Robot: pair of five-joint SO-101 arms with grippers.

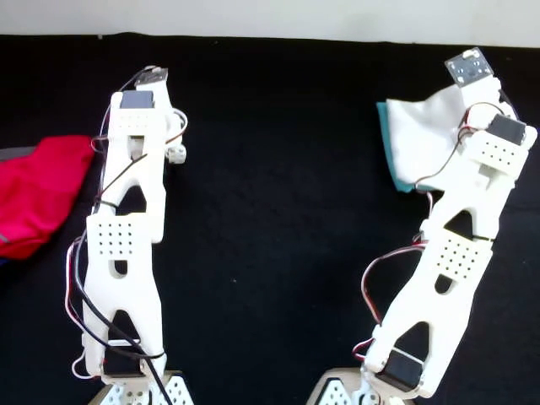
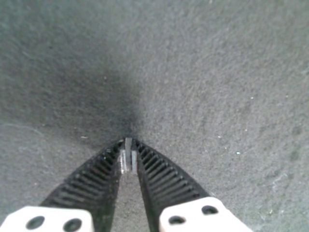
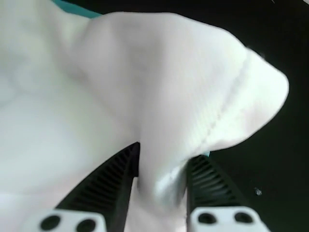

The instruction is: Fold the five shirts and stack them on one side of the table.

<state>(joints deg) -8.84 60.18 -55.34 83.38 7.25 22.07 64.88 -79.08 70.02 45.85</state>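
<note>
Though half hidden, white shirt (image 1: 422, 139) between opening jaws of right end effector (image 3: 161, 162); left end effector (image 2: 128, 152) clenched.

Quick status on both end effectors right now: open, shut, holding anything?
Left end effector: closed, holding nothing.
Right end effector: partly open around a fold of the white shirt.

Looked like robotics lab bench: black cloth-covered table (image 1: 278, 169), two white printed arms (image 1: 126, 236) with exposed wiring, plain wall (image 1: 253, 15).
</note>
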